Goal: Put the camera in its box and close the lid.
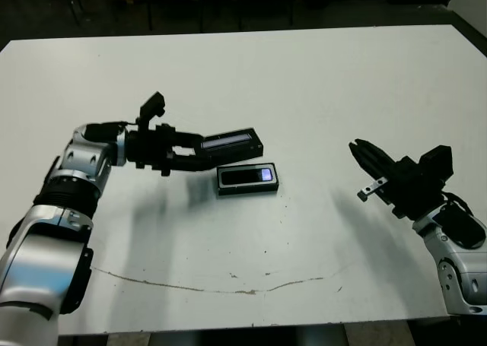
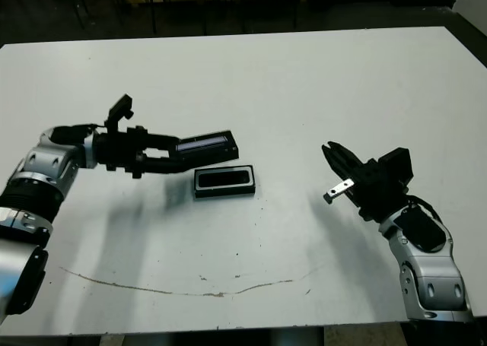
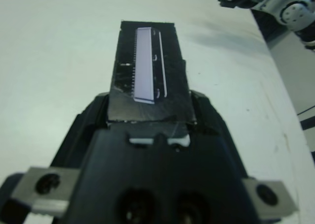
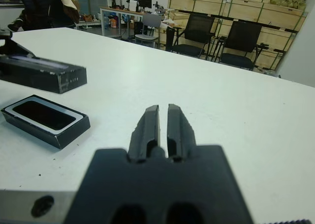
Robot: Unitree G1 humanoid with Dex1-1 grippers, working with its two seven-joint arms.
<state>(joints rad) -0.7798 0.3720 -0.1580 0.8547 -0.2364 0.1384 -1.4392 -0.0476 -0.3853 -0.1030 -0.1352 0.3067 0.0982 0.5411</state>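
The right gripper (image 1: 364, 157) is hovering near the table's (image 1: 304, 80) right front part, its two fingers pressed almost together and holding nothing; further in, the box (image 1: 247, 178) is lying flat on the table with the camera (image 1: 246, 176) sitting inside it, bluish spot at its right end; just behind the box, the left gripper (image 1: 199, 153) is clamping one end of the lid (image 1: 231, 144), which is tilting above the table with its pale strip facing up.
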